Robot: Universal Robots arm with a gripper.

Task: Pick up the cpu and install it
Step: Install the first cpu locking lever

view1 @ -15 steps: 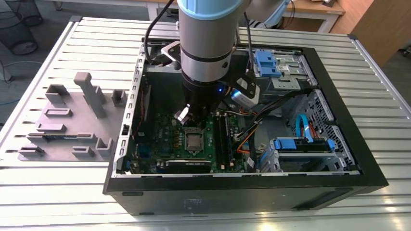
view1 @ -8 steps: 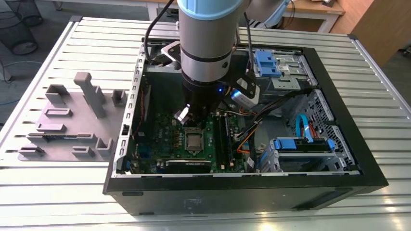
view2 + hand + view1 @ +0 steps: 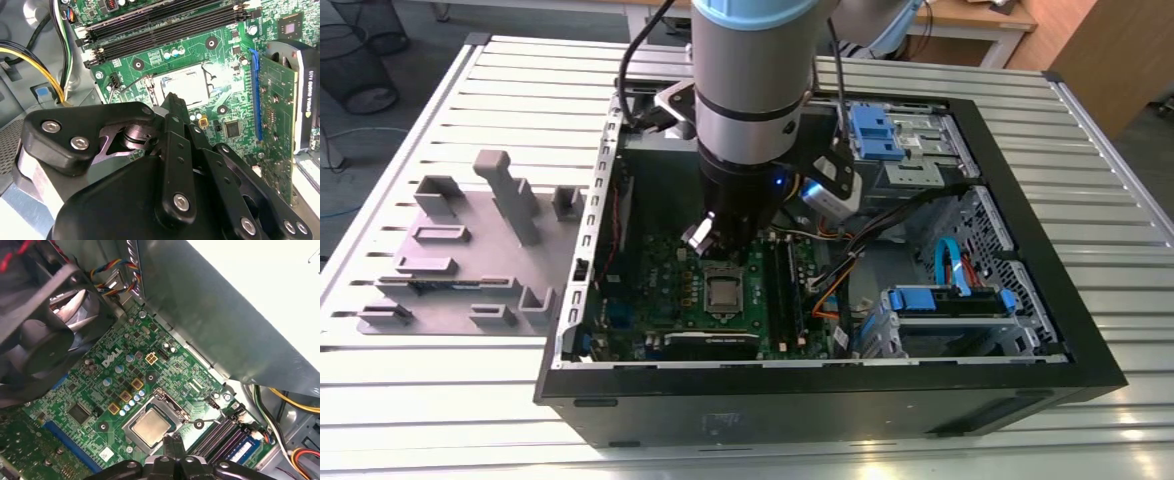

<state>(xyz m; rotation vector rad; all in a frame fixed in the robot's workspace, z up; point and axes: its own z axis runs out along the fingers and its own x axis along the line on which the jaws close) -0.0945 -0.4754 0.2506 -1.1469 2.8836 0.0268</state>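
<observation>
The cpu (image 3: 151, 428) lies flat in its socket on the green motherboard (image 3: 95, 390), its silvery top facing up inside the dark square socket frame (image 3: 172, 407); in the exterior view it shows as a pale square (image 3: 724, 293) near the middle of the board, and in the second wrist view as a bright glaring patch (image 3: 186, 85) within the frame. The gripper (image 3: 174, 446) hangs just above the chip, apart from it, with its black fingertips pressed together and nothing between them; the second wrist view shows the same closed tips (image 3: 172, 102) over the socket's edge. Beside the socket run the dark memory slots (image 3: 165, 25), and a black case fan (image 3: 40, 345) stands at the board's other side. The board sits in an open black computer case (image 3: 1041, 260) resting on a ribbed metal table (image 3: 454, 390). Well apart, toward the exterior view's left, lilac-grey plastic holder blocks (image 3: 467, 250) stand on the table.
</observation>
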